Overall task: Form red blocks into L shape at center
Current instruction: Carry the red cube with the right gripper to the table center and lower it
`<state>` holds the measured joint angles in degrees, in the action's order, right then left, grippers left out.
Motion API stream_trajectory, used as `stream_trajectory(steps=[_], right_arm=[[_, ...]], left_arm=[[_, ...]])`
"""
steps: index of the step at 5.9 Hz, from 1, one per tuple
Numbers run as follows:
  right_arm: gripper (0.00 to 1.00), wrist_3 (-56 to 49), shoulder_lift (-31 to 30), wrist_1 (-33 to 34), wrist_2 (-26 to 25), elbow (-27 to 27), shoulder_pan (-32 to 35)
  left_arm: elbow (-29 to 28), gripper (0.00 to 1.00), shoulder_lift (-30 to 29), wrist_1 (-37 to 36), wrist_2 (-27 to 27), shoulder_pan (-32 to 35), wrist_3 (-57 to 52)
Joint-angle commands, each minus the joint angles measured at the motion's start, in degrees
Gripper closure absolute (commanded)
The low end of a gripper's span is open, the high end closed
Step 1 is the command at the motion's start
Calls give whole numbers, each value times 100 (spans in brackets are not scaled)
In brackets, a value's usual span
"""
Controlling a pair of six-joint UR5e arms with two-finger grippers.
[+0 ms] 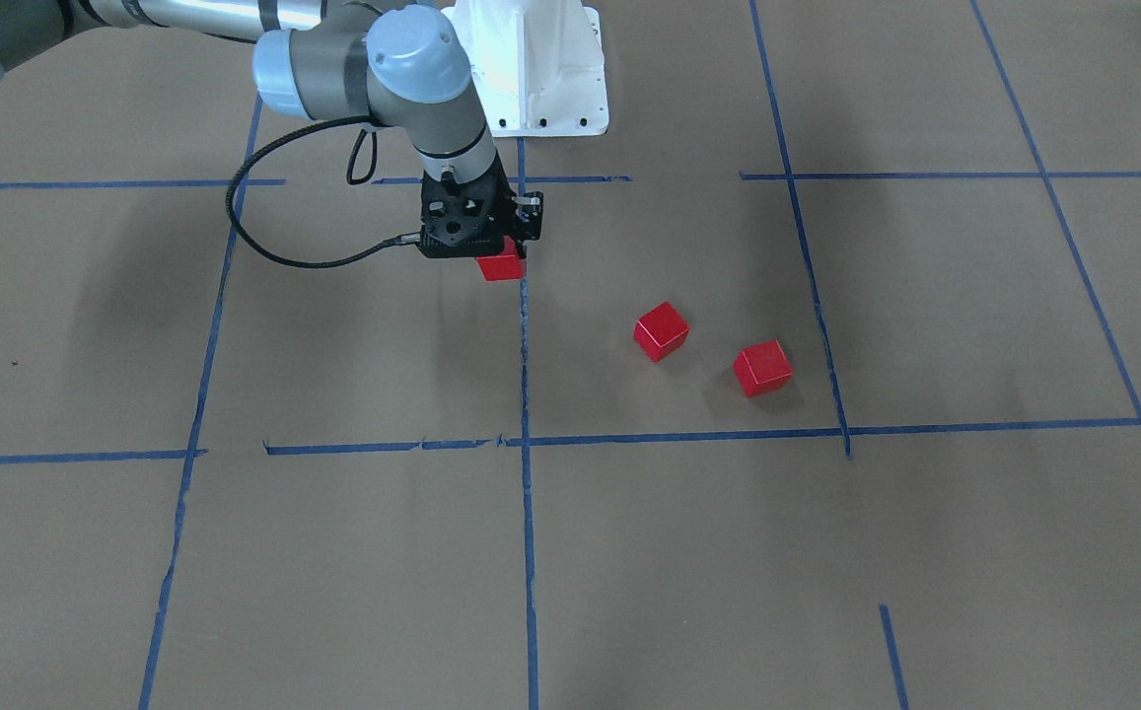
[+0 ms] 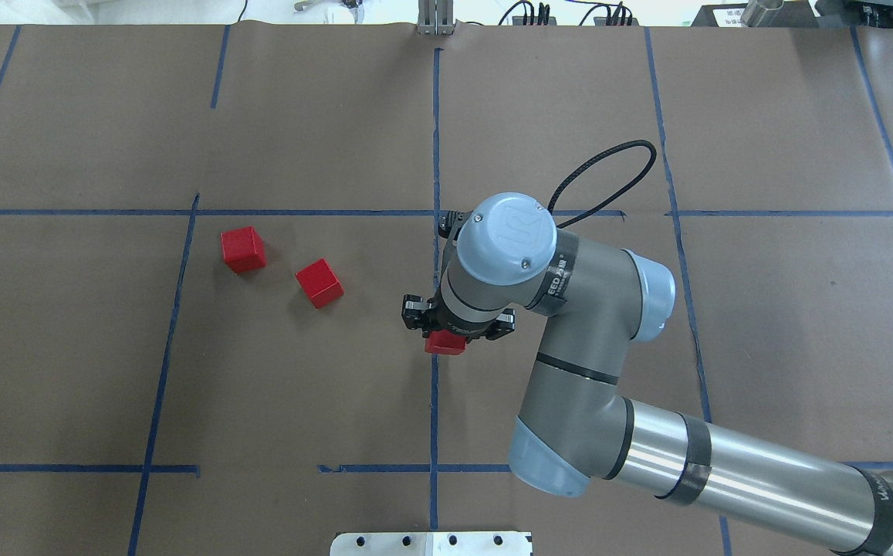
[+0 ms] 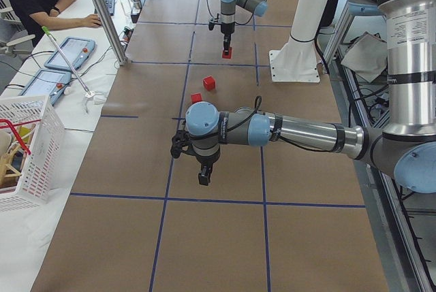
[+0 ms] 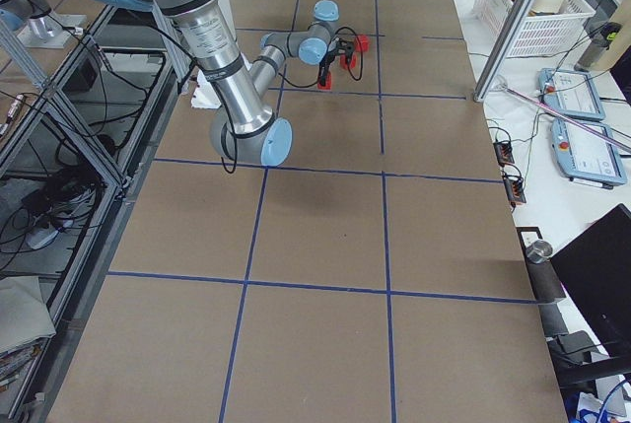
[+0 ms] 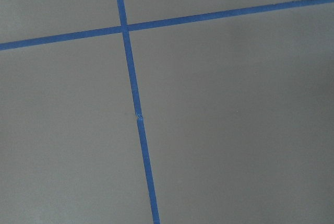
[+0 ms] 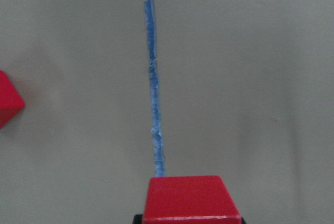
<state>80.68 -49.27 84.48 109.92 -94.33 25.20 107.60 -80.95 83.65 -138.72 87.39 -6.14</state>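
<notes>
Red block (image 1: 503, 267), pinched in right tool (image 2: 448, 337), edges square to blue tape line (image 1: 525, 345), over brown paper center (image 1: 383, 345)

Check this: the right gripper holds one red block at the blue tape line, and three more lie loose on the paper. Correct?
Wrong count: the overhead view shows two loose red blocks, not three. The right gripper does hold one red block at the blue tape line.
</notes>
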Motion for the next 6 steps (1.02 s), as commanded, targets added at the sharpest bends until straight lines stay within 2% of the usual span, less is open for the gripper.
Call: stream_trajectory(steps=[1, 3, 6], right_arm=[[100, 105, 180, 16, -137, 257, -120], [99, 27, 286, 7, -268, 519, -173], [99, 17, 313, 16, -269, 583, -182]], left_arm=[[7, 0, 0, 11, -6, -3, -10], [7, 0, -8, 2, -6, -3, -2], [7, 0, -8, 2, -6, -3, 16]])
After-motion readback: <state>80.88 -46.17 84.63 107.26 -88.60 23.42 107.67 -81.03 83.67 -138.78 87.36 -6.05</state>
